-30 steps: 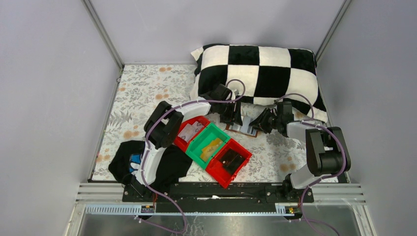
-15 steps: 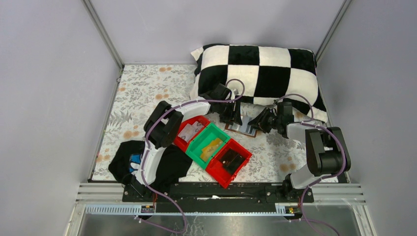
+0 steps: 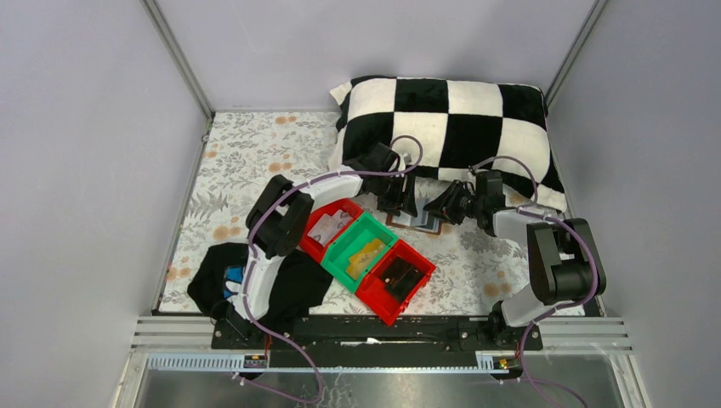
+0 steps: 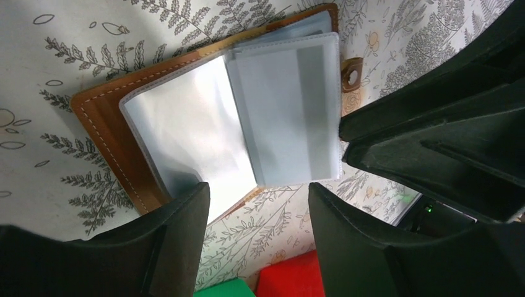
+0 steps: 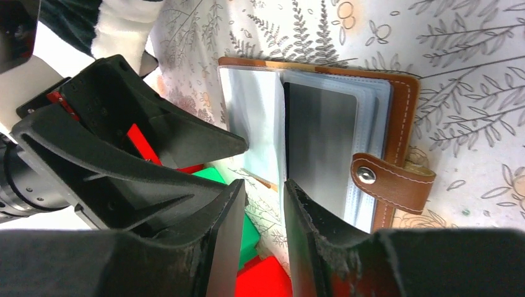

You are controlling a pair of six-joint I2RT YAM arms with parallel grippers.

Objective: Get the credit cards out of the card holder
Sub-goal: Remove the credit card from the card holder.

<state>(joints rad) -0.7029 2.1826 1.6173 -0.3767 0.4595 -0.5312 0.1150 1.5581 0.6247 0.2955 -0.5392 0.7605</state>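
The card holder (image 3: 415,220) lies open on the floral tablecloth (image 3: 255,144) between both arms, and it looks light, so a tug could drag or lift it whole: the left gripper (image 4: 257,192) hangs open over one edge, holding nothing, while the right gripper (image 5: 265,184) stands narrowly parted at the sleeve fold (whether it nips a leaf I cannot tell). Its cover is stiff stitched brown leather, the sleeves (image 4: 186,124) slick floppy plastic that may buckle or tear, the credit cards (image 5: 322,142) thin rigid rectangles, one showing grey through its pocket, snug enough to jam, and the snap strap (image 5: 396,179) could snag
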